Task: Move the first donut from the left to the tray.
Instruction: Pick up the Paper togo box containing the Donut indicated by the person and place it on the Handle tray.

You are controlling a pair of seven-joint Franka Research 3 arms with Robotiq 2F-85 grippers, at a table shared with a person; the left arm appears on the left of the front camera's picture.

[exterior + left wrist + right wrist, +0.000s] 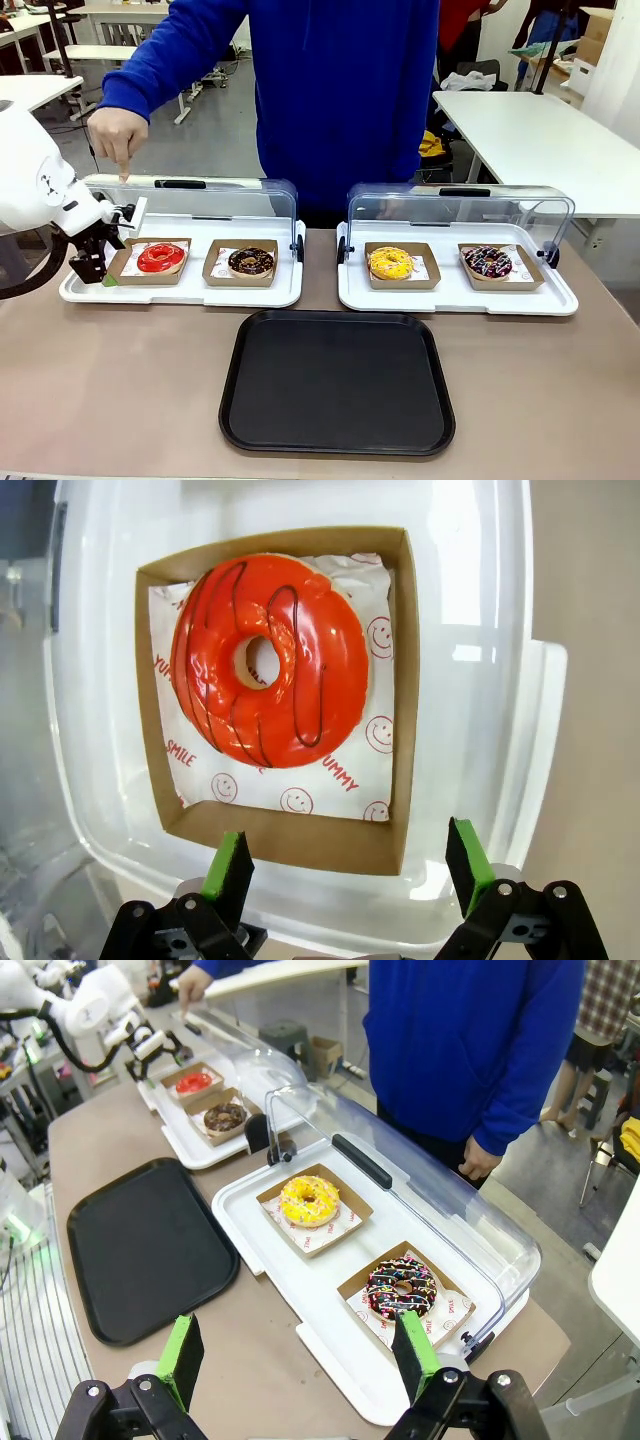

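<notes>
Now the left gripper (345, 858), jaws spread, hovers ready to grasp the shallow brown cardboard holder (300, 838) of the glossy red-iced ring donut (268, 675), leftmost on its white tray (180, 293). Next: pinch its wall, then carry it to the flat black plastic tray (340, 385).

Plain workroom look here. The counter (120, 400) has a matte beige-brown top. Behind it is grey floor (215, 125), a big white table (530, 140) off to the right, more white desks (100, 51) at the far left, and a cardboard box (598, 30) up in the right corner. Lighting's soft and even.
</notes>
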